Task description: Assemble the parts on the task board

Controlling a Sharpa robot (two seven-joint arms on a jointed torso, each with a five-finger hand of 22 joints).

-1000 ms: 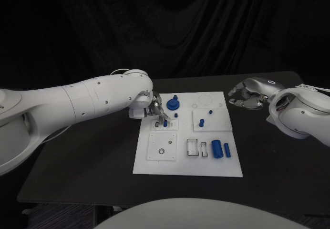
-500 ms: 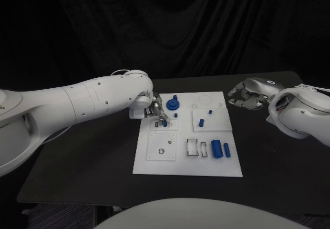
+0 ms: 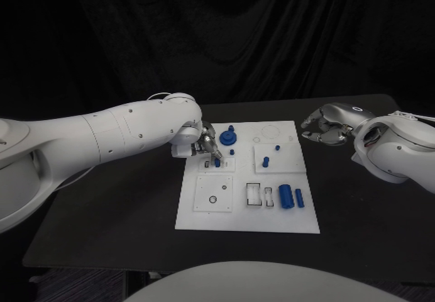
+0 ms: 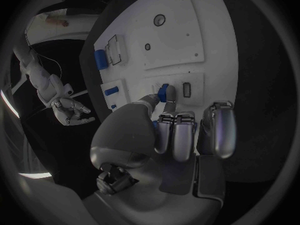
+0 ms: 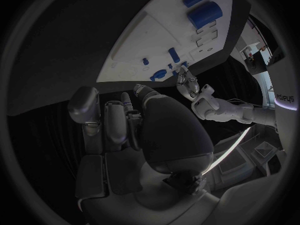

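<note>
One white task board (image 3: 249, 217) lies mid-tabletop. Change over the last second: slight; the left hand (image 3: 201, 143) stays at the board's far left corner, still pinching a small blue peg (image 4: 164, 92) over its slot there, so seating appears unfinished. Blue parts counted on the board: one knob (image 3: 229, 136), about four short pegs, two cylinders (image 3: 291, 195) near the right edge. Right hand (image 3: 324, 129): off the board's far right corner, fingers curled, holding nothing.
</note>
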